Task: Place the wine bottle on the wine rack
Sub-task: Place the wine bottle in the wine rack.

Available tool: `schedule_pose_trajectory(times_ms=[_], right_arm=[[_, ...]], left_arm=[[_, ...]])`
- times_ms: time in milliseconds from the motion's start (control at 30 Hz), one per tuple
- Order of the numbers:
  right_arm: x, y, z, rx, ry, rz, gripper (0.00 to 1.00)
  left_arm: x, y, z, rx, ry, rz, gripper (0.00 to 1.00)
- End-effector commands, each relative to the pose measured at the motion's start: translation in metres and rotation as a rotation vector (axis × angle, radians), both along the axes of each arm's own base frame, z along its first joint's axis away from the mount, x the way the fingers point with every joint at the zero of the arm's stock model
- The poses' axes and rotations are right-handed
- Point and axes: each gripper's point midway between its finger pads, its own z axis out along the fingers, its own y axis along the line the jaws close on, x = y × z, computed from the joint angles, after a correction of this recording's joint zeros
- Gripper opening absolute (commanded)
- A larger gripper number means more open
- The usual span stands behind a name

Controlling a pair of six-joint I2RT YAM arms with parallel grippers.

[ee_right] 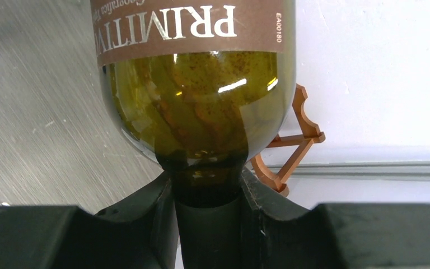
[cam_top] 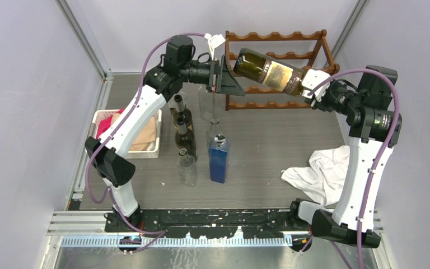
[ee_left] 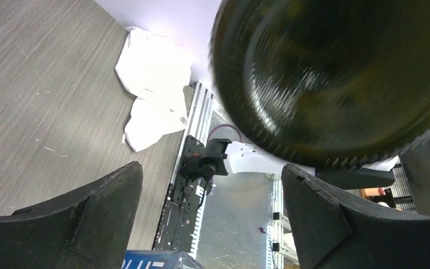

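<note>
Desk [cam_top: 291, 145]: the wine rack [cam_top: 274, 37] stands at the far edge, and the bottle is not on it yet. The wine bottle [cam_top: 269, 71] is off the desk, near-horizontal in the air just in front of the rack's upper tiers, base pointing left. Right jaws are clamped on its neck. Left jaws stand wide beside the base, gripping nothing; can't tell if they touch. My read: pick and lift done. Left to do: align to a cradle, set down, release.
</note>
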Motion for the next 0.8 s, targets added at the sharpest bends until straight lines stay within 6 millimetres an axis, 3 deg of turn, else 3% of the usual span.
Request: schedule_pose_trajectory(times_ms=[0,267,500,600,767], right_arm=[[0.000,0.010,0.046,0.129,-0.135,-0.001,0.01],[0.009,-0.001,0.042,0.267,-0.082,-0.088,0.01],[0.010,-0.002,0.008,0.416,0.075,-0.147,0.01],[0.008,0.000,-0.012,0.486,0.139,-0.180,0.01],[-0.001,0.002,-0.053,0.601,0.254,-0.235,0.01]], left_arm=[[-0.007,0.017,0.029,-0.034,-0.096,0.049,0.93],[-0.025,0.038,0.055,-0.054,-0.206,0.089,0.92],[-0.050,0.072,0.077,-0.061,-0.378,0.193,0.92],[-0.059,0.094,0.071,-0.027,-0.449,0.280,0.91],[-0.073,0.141,0.042,0.060,-0.564,0.463,0.91]])
